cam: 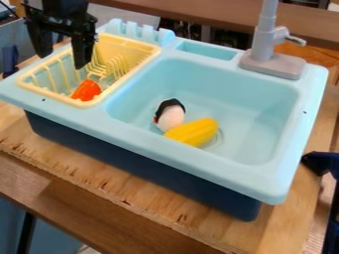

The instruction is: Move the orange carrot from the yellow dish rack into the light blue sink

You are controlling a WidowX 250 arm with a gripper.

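My black gripper (pixel 64 54) hangs over the yellow dish rack (pixel 147 48) at the upper left, its two fingers spread apart with nothing between them. An orange-red piece (pixel 86 90) lies in the rack's near end, below and a little right of the gripper. In the light blue sink basin (pixel 255 106), a yellow toy corn cob (pixel 193 131) rests on the bottom beside a white and black rounded toy (pixel 171 115); the two appear to touch.
A grey faucet (pixel 263 44) rises from the sink's back right. Beside it is a small recessed tray (pixel 208 50). The sink's raised rim surrounds the basin, and the unit stands on a wooden board (pixel 119 191). A dark object (pixel 321 162) is at the right edge.
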